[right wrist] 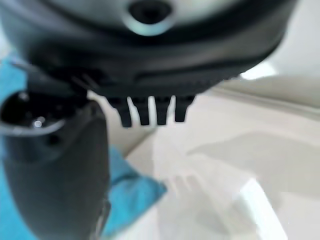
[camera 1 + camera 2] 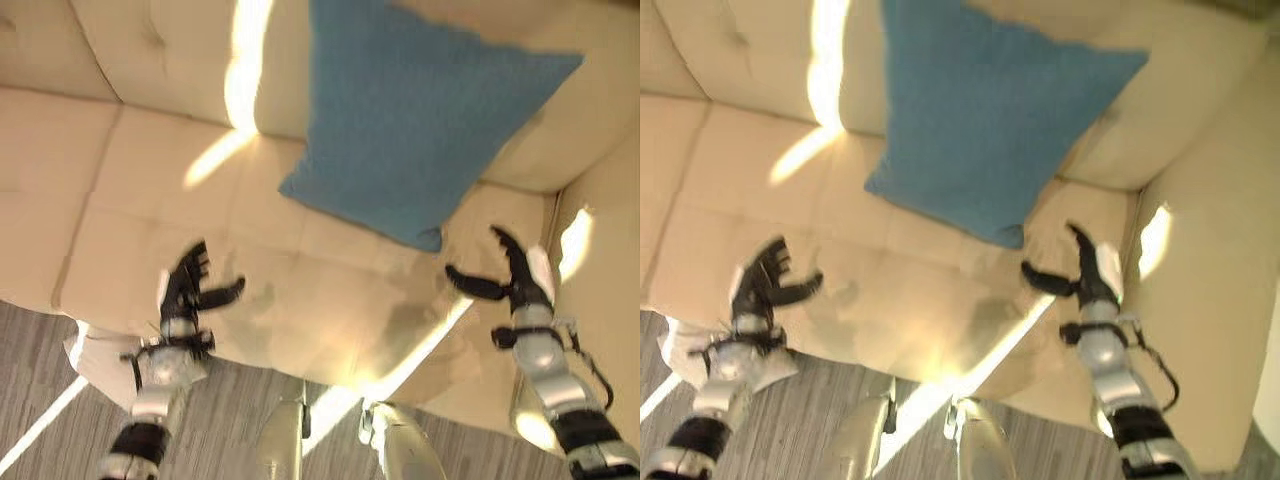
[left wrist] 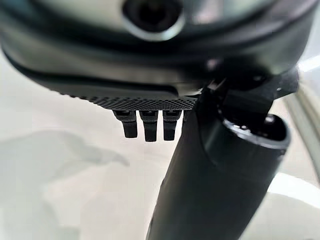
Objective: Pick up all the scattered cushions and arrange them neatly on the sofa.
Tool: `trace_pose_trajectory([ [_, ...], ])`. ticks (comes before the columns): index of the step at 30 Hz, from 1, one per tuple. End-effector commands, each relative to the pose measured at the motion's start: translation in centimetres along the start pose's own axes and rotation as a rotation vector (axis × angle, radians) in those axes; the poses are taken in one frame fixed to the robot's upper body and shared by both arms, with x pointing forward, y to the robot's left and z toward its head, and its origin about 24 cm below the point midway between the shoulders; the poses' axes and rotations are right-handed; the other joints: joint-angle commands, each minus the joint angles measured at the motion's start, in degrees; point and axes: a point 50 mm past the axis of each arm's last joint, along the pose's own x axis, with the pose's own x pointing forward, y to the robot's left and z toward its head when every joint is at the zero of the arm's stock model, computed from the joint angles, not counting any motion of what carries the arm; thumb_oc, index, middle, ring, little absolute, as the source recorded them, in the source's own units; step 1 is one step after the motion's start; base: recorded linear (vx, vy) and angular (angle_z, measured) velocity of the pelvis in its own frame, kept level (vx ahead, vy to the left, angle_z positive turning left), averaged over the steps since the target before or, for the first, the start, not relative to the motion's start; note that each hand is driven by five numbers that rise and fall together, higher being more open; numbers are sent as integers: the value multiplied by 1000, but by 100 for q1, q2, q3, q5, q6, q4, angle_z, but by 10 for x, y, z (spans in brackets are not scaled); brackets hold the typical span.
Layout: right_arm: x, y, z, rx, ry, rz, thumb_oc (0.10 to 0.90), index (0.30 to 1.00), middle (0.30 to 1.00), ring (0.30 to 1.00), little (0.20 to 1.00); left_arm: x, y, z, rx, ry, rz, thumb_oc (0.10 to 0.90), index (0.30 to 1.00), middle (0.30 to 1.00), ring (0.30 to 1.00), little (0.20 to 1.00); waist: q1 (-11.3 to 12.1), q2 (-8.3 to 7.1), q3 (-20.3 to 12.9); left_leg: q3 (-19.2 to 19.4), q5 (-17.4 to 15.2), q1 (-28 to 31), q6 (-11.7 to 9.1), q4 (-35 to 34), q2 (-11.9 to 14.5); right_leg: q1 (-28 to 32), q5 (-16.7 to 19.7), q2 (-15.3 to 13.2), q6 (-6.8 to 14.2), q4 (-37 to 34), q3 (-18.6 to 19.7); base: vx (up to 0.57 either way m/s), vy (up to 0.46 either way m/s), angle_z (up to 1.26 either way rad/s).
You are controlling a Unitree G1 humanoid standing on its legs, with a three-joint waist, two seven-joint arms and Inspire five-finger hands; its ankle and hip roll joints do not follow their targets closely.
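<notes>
A cream sofa (image 2: 180, 240) seen from above, with strips of sunlight across its seat. One blue cushion (image 2: 420, 120) leans against the backrest near the sofa's right corner, its lower corner resting on the seat beside the right armrest (image 2: 600, 260).

Both hands hover over the front part of the seat and hold nothing. The left hand (image 2: 188, 285) is above the seat near its front edge, fingers straight and apart, thumb spread to the side. The right hand (image 2: 515, 275) is just in front of the cushion's lower corner, near the armrest, fingers and thumb likewise spread; its wrist view shows the blue fabric close by but not touched.

A pale, crumpled shape (image 2: 95, 355) lies on the grey floor (image 2: 40, 340) under the seat's front edge, beside the left arm. It may be another cushion, though too little shows to be sure.

Judged from this, the blue cushion is placed and released, and the step in hand is the search for the next one. The next move likely calls for turning toward the floor, checking the pale shape, and reaching down for it with open fingers.
</notes>
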Motion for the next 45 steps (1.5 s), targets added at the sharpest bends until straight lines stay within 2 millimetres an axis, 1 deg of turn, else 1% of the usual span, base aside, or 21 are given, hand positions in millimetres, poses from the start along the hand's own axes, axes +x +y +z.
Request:
trace_pose_trajectory([
  [1, 1, -1, 14, 38, -100, 21, 800, 900, 900, 900, 900, 12, 2, 20, 18, -94, -37, 800, 900, 900, 900, 900, 16, -384, -921, 341, -664, 297, 26, 6, -215, -37, -569, -245, 286, 194, 43, 0, 0, 0],
  [3, -18, 14, -10, 76, -11, 83, 800, 900, 900, 900, 900, -10, 11, -21, 13, 64, -23, 800, 900, 900, 900, 900, 55, -369, -1046, 299, -688, 565, 51, 6, -201, 224, -688, -221, 264, 301, -9, 33, -19, 3],
  [4, -19, 14, -10, 76, -10, 83, 800, 900, 900, 900, 900, -11, 11, -22, 13, 65, -23, 800, 900, 900, 900, 900, 52, -369, -1041, 296, -691, 579, 51, 6, -202, 241, -691, -221, 265, 299, -13, 55, -38, 3],
  [5, -30, 25, -24, 94, 48, 122, 800, 900, 900, 900, 900, -24, 14, -47, 31, 171, -18, 800, 900, 900, 900, 900, 90, -374, -1129, 278, -739, 762, 53, 6, -170, 439, -756, -199, 246, 311, -29, 0, 0, 0],
  [6, -30, 25, -24, 94, 48, 122, 800, 900, 900, 900, 900, -24, 14, -47, 31, 170, -18, 800, 900, 900, 900, 900, 83, -375, -1139, 271, -723, 743, 57, 6, -176, 427, -741, -204, 248, 302, -36, 30, -36, 3],
  [9, -45, 44, -39, 121, 123, 187, 800, 900, 900, 900, 900, -43, 20, -79, 60, 319, -4, 800, 900, 900, 900, 900, 126, -390, -1283, 244, -771, 938, 51, 6, -149, 656, -801, -155, 233, 265, -63, 49, -52, 1],
  [10, -56, 57, -51, 145, 187, 229, 800, 900, 900, 900, 900, -56, 21, -101, 88, 431, -1, 800, 900, 900, 900, 900, 142, -404, -1345, 238, -793, 1054, 27, 6, -116, 808, -823, -113, 222, 194, -65, 27, -44, 3],
  [16, -70, 83, -77, 111, 344, 317, 800, 900, 900, 900, 900, -73, 17, -133, 187, 619, -13, 800, 900, 900, 900, 900, 161, -470, -1224, 230, -867, 832, -63, 588, -74, 935, -816, -89, 180, 25, -30, -78, -59, 14],
  [19, -72, 87, -81, 77, 372, 348, 800, 900, 900, 900, 900, -77, 16, -138, 200, 655, -21, 800, 900, 900, 900, 900, 179, -533, -1214, 204, -1155, 741, -43, 1002, -166, 906, -728, -157, 178, 25, 6, -146, -12, 28],
  [20, -73, 88, -85, 52, 393, 358, 800, 900, 900, 900, 900, -82, 16, -144, 208, 692, -28, 800, 900, 900, 900, 900, 194, -609, -1176, 140, -1590, 841, 1, 1529, -284, 909, -658, -255, 174, 41, 53, -107, 15, 7],
  [22, -76, 87, -91, 48, 427, 362, 800, 900, 900, 900, 900, -85, 15, -146, 210, 707, -30, 800, 900, 900, 900, 900, 133, -598, -1198, 123, -1753, 1021, 30, 1851, -269, 860, -633, -284, 158, 88, 59, -151, 67, 0],
  [24, -76, 87, -93, 47, 439, 363, 800, 900, 900, 900, 900, -87, 14, -148, 217, 718, -36, 800, 900, 900, 900, 900, 70, -593, -1252, 131, -1777, 1135, 37, 1926, -252, 807, -605, -319, 153, 103, 30, -120, 122, -2],
  [25, -81, 87, -99, 55, 476, 362, 800, 900, 900, 900, 900, -89, 12, -149, 238, 723, -48, 800, 900, 900, 900, 900, -40, -497, -1350, 270, -1883, 1572, 10, 1739, -137, 753, -560, -311, 164, 133, -37, -132, 187, 13],
  [29, -90, 87, -109, 62, 548, 354, 800, 900, 900, 900, 900, -89, 8, -150, 236, 723, -55, 800, 900, 900, 900, 900, -124, -470, -1436, 325, -2040, 1787, 66, 1218, -233, 476, -349, -441, 263, 210, -111, -104, 131, 43],
  [32, -92, 91, -114, 27, 595, 366, 800, 900, 900, 900, 900, -79, 4, -145, 229, 696, -52, 800, 900, 900, 900, 900, -96, -501, -1354, 143, -2007, 1719, 198, 870, -474, 110, 4, -621, 475, 151, -117, -266, 203, 34],
  [36, -92, 97, -113, 0, 605, 396, 800, 900, 900, 900, 900, -80, 8, -147, 274, 720, -52, 800, 900, 900, 900, 900, -26, -551, -1254, 104, -1919, 1633, 294, 805, -571, -63, 77, -754, 589, 212, -138, -212, 96, 8],
  [40, -91, 99, -114, -14, 621, 409, 800, 900, 900, 900, 900, -80, 15, -147, 310, 734, -47, 800, 900, 900, 900, 900, -10, -556, -1135, 85, -1791, 1449, 388, 852, -589, -212, -173, -687, 603, 782, 298, -246, 47, 0],
  [41, -96, 98, -119, -11, 649, 412, 800, 900, 900, 900, 900, -86, 23, -150, 337, 763, -48, 800, 900, 900, 900, 900, 76, -503, -1171, 26, -1605, 1341, 463, 798, -549, 3, -586, -485, 452, 1473, 617, -199, 28, 16],
  [42, -96, 98, -119, -11, 649, 412, 800, 900, 900, 900, 900, -86, 23, -150, 337, 763, -47, 800, 900, 900, 900, 900, 70, -508, -1188, 23, -1592, 1318, 464, 795, -556, -16, -576, -491, 454, 1467, 614, -323, -30, 36],
  [43, -104, 100, -123, 0, 678, 419, 800, 900, 900, 900, 900, -93, 29, -153, 347, 794, -41, 800, 900, 900, 900, 900, 181, -492, -1344, -53, -1413, 1242, 469, 667, -485, 320, -979, -281, 392, 1820, 761, -173, -105, 43],
  [45, -104, 101, -123, 6, 681, 416, 800, 900, 900, 900, 900, -94, 31, -154, 352, 801, -37, 800, 900, 900, 900, 900, 257, -535, -1436, -40, -1354, 1145, 442, 648, -486, 602, -1058, -255, 407, 1629, 745, -143, -126, 26],
])
